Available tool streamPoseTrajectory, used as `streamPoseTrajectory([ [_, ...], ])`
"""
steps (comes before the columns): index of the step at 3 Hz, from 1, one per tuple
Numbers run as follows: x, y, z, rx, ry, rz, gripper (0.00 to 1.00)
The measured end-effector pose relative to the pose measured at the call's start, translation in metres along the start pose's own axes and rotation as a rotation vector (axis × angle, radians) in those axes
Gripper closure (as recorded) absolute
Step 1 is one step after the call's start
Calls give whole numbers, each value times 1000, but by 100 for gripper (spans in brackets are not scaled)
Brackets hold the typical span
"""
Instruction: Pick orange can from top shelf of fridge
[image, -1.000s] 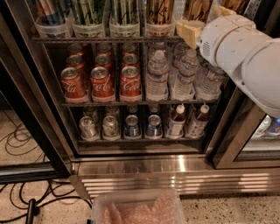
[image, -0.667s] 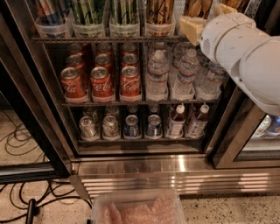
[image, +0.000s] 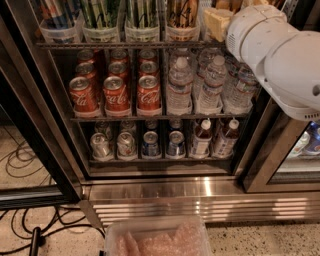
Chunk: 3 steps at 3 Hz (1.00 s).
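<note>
The orange can (image: 182, 11) stands in a clear ribbed lane tray (image: 182, 34) on the top shelf (image: 125, 45) of the fridge (image: 165, 187); only its lower part shows below the top edge of the view. My gripper (image: 218, 22) shows as a cream-coloured piece just right of the can, at top-shelf height. The large white arm (image: 280, 50) comes in from the right and hides the rest of it.
Green-striped cans (image: 100, 12) and a blue-patterned can (image: 57, 12) fill the lanes to the left. Red cola cans (image: 115, 92) and water bottles (image: 212, 82) stand on the middle rack, with small cans and bottles (image: 150, 142) below. A clear plastic bin (image: 157, 240) and cables (image: 30, 230) lie on the floor.
The gripper and the white arm have moved slightly, toward the top shelf beside the orange can. The cans and bottles have not moved.
</note>
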<state>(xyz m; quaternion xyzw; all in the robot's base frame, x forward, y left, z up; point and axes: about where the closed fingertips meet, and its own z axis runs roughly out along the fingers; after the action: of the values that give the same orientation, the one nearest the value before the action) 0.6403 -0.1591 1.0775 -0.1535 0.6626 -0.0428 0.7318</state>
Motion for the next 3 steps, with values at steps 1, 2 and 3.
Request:
streamPoseTrajectory([
  [1, 0, -1, 7, 9, -4, 6, 42],
  [2, 0, -1, 16, 14, -2, 26, 44],
  [3, 1, 0, 18, 14, 1, 34, 45],
])
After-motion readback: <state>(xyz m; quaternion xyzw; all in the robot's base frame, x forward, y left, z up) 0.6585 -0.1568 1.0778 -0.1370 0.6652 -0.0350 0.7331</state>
